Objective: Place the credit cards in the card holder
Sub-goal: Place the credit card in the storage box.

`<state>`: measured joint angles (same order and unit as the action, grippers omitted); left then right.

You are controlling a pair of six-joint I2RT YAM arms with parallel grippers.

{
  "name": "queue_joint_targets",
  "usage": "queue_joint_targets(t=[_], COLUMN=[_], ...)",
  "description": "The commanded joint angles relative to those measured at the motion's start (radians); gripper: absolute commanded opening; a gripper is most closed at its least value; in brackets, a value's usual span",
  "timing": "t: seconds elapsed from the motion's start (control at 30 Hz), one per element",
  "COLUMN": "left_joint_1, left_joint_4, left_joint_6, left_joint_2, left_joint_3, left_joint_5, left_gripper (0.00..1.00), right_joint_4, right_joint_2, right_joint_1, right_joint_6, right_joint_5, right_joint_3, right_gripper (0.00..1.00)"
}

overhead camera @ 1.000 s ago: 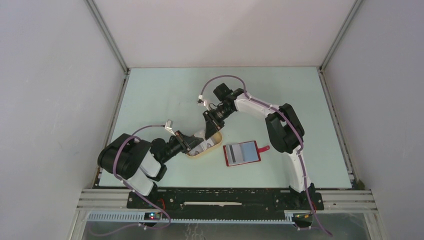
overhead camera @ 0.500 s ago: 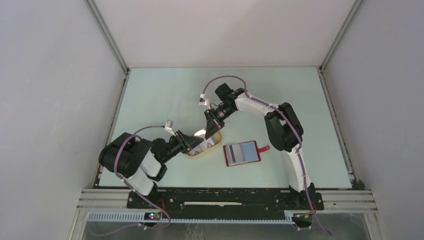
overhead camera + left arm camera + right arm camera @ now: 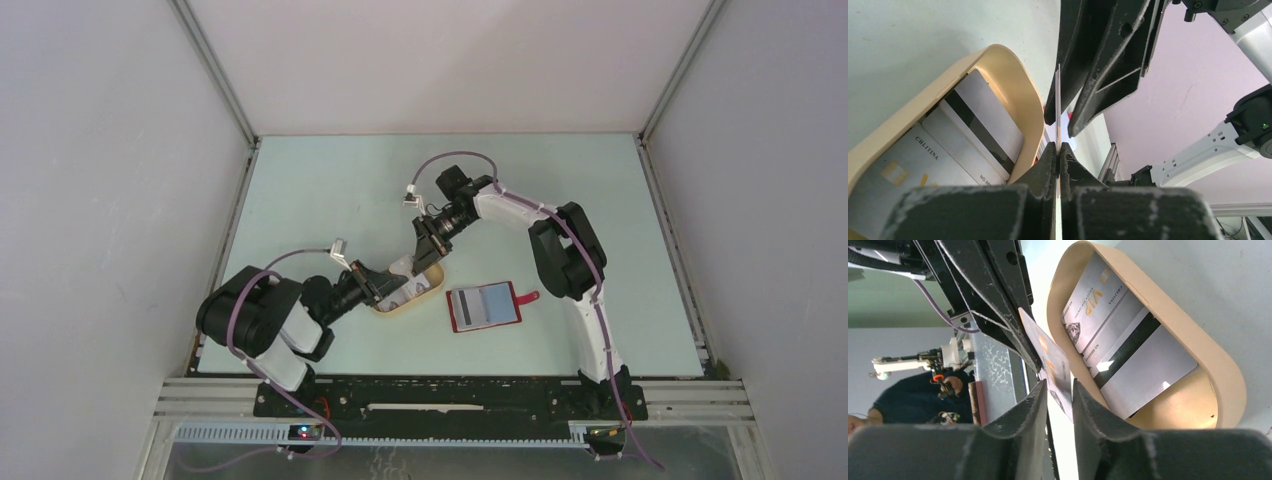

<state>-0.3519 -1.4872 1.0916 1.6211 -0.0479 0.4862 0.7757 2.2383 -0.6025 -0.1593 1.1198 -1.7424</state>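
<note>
One silvery credit card (image 3: pixel 1057 100) stands on edge above the tray, and my left gripper (image 3: pixel 1058 146) is shut on its near end. In the right wrist view the same card (image 3: pixel 1050 357), with orange print, reaches in between the fingers of my right gripper (image 3: pixel 1060 385), whose jaws stand apart around its far end. Several more credit cards (image 3: pixel 1128 355) lie in the beige oval tray (image 3: pixel 432 285), one showing a dark stripe. The red card holder (image 3: pixel 484 306) lies open on the table to the right of the tray, grey-blue pockets up.
The two grippers meet nose to nose over the tray's rim (image 3: pixel 1013 75), left gripper (image 3: pixel 385 283) from the lower left, right gripper (image 3: pixel 425 250) from above. The holder's red snap tab (image 3: pixel 530 296) points right. Grey walls enclose the pale green table (image 3: pixel 330 190).
My right wrist has shifted slightly to the right and back. The left gripper has stayed over the tray with the card in it.
</note>
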Motion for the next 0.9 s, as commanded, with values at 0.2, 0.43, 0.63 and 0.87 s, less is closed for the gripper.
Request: queue_joint_targets(t=[0.2,0.43,0.63,0.87], left_joint_1=[0.007,0.008,0.008,0.014], left_joint_4=[-0.029,-0.028,-0.029,-0.028], left_joint_6=[-0.023,-0.020,-0.017,-0.011], left_joint_2=[-0.015,-0.035,-0.031,-0.041], left_joint_3=[-0.010,-0.001,-0.001,0.003], left_joint_5=[-0.004,-0.011,-0.012,-0.002], left_gripper=[0.00,0.00,0.00,0.25], right_joint_4=[0.007,0.006,0.011,0.019], right_joint_2=[-0.051,-0.057,-0.061,-0.059], right_joint_1=[-0.036,-0.071,-0.062,-0.050], right_joint_6=[-0.016,-0.016,-0.031,-0.042], right_joint_5=[-0.058,-0.129,-0.117,-0.069], right_joint_3=[-0.031,-0.038,-0.037,-0.037], right_gripper=[0.51,0.44,0.24,0.14])
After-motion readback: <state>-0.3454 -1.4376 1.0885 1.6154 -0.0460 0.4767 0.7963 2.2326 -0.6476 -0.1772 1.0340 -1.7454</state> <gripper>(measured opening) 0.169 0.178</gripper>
